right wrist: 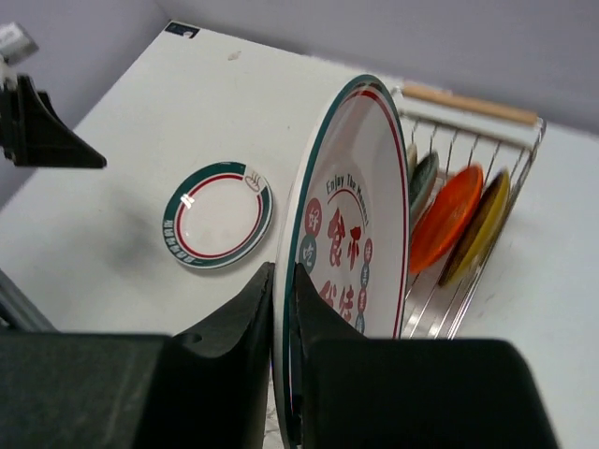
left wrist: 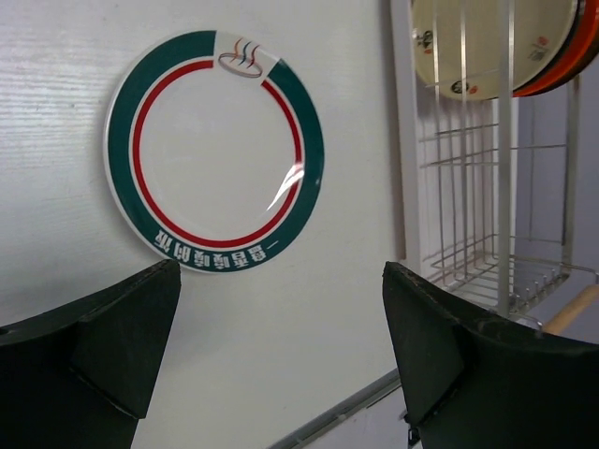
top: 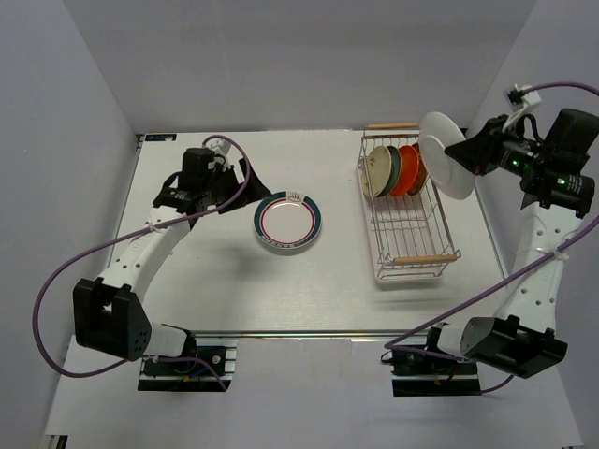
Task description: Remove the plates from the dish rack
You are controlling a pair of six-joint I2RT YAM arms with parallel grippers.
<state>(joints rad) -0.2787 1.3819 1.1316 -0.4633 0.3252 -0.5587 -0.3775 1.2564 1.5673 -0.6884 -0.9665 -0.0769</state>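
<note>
nearest, at left, the left jaws stand wide apart and hold nothing. they face the green-rimmed plate (top: pixel 288 223), which lies flat near the middle of the worktop (top: pixel 206 290), well apart from the dish rack (top: pixel 409 234). to the right, the rack's near half is bare wire. its far end carries four plates on edge, leaning together: cream plate (top: pixel 378 170), teal plate (top: pixel 394 166), red-orange plate (top: pixel 408 170) and yellow-brown plate (right wrist: pixel 482 224). farthest right, the right jaws are clenched on the rim of a white plate (top: pixel 445 166) with red lettering, held on edge above the rack's far right corner. whether its lower edge is clear of the wire cannot be told.

likely hazards: the grip takes only a thin strip of glazed rim, so a quick swing or tilt could let the plate slip onto the standing plates. a low path could catch its edge on the wire wall or the far wooden handle (top: pixel 393 125). setting it down mid-worktop could strike the plate lying there.
</note>
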